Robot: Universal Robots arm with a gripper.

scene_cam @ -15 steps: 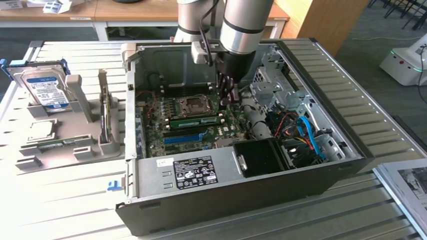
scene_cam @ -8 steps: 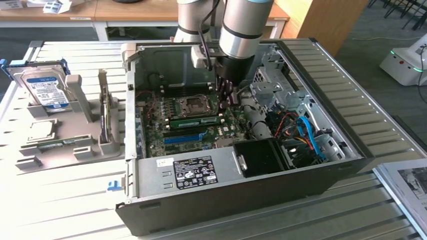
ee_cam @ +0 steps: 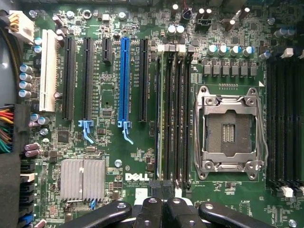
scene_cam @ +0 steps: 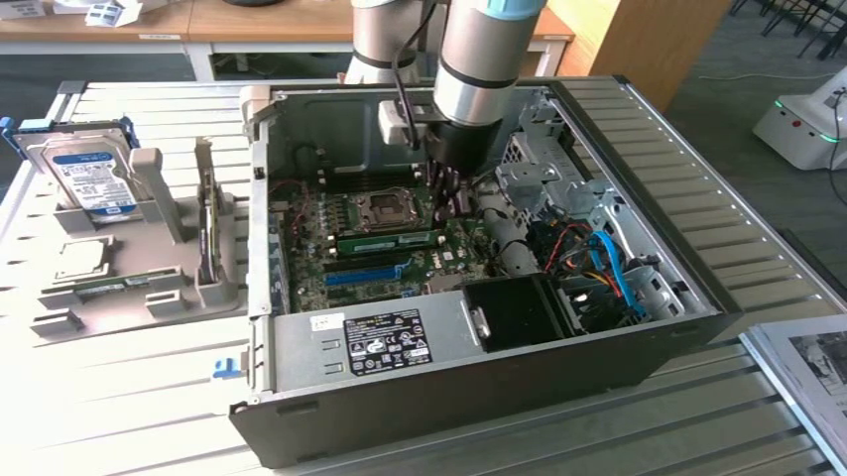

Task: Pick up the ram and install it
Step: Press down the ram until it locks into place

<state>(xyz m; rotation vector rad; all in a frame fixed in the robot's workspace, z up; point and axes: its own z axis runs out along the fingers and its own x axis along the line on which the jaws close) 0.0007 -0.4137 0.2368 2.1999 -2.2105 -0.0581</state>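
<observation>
The jaws are pressed together, the gripper (ee_cam: 164, 209) low over the motherboard (ee_cam: 114, 142). The ram (scene_cam: 387, 238) sits in a slot beside the CPU socket (ee_cam: 231, 129) (blue slot (ee_cam: 124, 80) nearby). Case walls (scene_cam: 450, 397) hem it in; a hard drive (scene_cam: 90, 177) stands on the table (scene_cam: 133, 397).

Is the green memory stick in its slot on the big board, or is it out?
In. The ram stands on edge in a slot beside the empty processor socket, and the shut gripper is just over its end.
</observation>
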